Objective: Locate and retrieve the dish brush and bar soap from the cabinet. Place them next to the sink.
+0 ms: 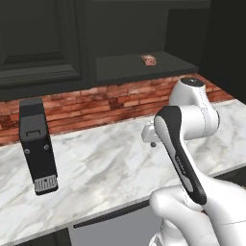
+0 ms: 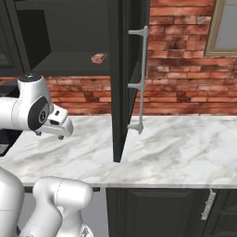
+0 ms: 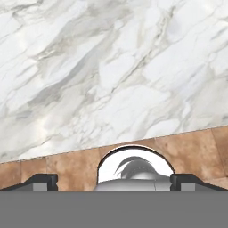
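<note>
Hand (image 2: 59, 135) low over the marble desk (image 2: 185, 143), fingers spread wide, holding nothing. Soap (image 2: 98, 58) sits on the cabinet shelf (image 1: 144, 69), well above and behind the hand, near the middle of the shelf's depth. Cabinet door (image 2: 121, 78) stands open, edge-on just beside the arm's path.

Risks, as I judge them:
- rising arm clips the door or shelf lip
- soap small; a skewed pinch nudges it deeper
- brush not spotted
</note>
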{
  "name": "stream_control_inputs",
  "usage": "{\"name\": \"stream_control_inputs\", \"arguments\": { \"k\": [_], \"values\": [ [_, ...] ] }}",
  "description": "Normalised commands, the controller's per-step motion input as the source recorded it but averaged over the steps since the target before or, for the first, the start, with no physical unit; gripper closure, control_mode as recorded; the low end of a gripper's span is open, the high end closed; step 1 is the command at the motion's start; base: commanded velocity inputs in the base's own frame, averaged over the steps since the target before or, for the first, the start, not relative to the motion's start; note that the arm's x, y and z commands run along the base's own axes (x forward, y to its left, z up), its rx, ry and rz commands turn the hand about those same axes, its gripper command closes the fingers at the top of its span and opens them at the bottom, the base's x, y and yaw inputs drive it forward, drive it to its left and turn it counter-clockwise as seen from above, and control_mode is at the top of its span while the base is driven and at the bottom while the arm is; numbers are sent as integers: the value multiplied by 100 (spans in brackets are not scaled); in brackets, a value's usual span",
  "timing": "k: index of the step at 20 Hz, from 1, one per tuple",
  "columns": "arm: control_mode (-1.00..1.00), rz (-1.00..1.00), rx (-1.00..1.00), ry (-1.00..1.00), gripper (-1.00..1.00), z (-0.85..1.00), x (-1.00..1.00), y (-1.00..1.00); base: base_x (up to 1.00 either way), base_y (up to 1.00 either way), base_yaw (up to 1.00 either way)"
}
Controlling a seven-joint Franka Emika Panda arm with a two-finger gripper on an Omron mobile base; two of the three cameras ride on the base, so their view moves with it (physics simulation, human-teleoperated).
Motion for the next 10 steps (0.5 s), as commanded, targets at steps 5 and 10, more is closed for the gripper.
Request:
{"name": "stream_control_inputs", "arguments": {
  "k": [5, 10],
  "values": [
    [100, 0, 0, 0, -100, 0, 0, 0, 52, 13, 0],
    [100, 0, 0, 0, -100, 0, 0, 0, 17, 0, 0]
  ]
}}
